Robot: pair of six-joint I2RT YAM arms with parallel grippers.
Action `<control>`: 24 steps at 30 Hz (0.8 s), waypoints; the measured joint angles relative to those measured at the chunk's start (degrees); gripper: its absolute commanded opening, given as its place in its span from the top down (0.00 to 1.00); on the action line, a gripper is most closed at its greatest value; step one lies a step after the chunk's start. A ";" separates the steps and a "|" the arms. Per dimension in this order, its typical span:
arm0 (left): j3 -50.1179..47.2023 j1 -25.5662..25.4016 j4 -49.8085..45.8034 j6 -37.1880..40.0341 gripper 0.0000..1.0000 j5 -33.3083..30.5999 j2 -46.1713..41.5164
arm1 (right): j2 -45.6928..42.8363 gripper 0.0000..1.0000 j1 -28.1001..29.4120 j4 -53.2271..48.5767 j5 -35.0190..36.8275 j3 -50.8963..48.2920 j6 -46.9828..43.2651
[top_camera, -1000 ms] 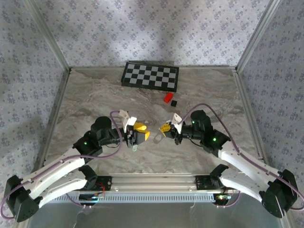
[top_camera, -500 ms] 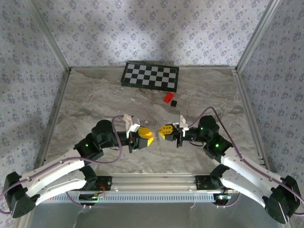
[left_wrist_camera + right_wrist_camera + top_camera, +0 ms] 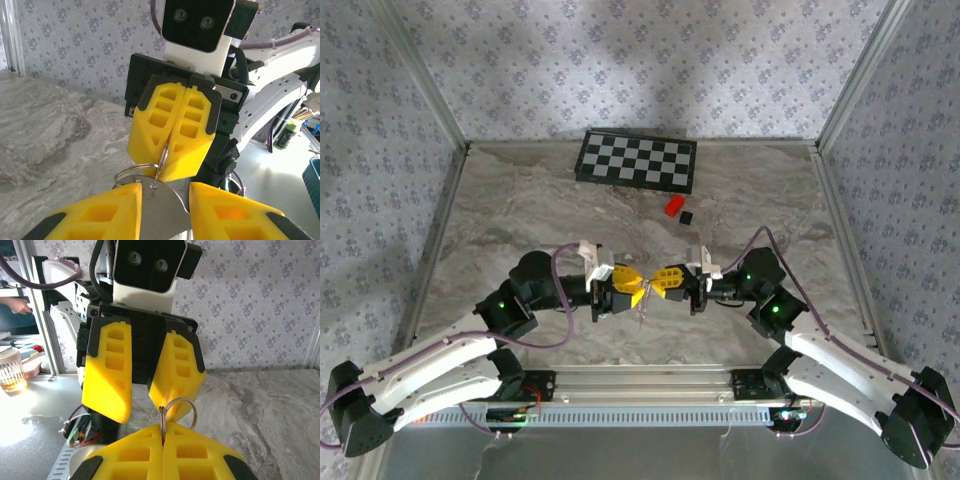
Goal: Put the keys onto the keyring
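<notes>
Fig.: R gripper (image 3: 162, 432) was clenched on keyring (image 3: 161, 159), loop upright. Opp. L gripper (image 3: 166, 191) was open, key (image 3: 161, 215) hanging from ring.

Top external: high behind the arm bases, looking down over the table (image 3: 520, 200).
Left wrist: close, facing the right gripper (image 3: 171, 150).
Right wrist: close, facing the left gripper (image 3: 142, 410).
Shared: keyring (image 3: 178, 399).

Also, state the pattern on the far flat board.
Black-and-white checkered flat board, clearest in the top external view.
</notes>
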 measured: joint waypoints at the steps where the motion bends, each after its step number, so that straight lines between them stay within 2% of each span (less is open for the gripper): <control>1: 0.00 -0.02 0.13 0.33 0.69 0.00 0.00 | 0.00 1.00 0.09 0.39 -0.04 -0.04 0.04; 24: 0.00 -1.25 1.62 6.84 0.67 -0.02 -0.37 | 0.00 1.00 2.10 5.18 -0.02 -1.81 1.68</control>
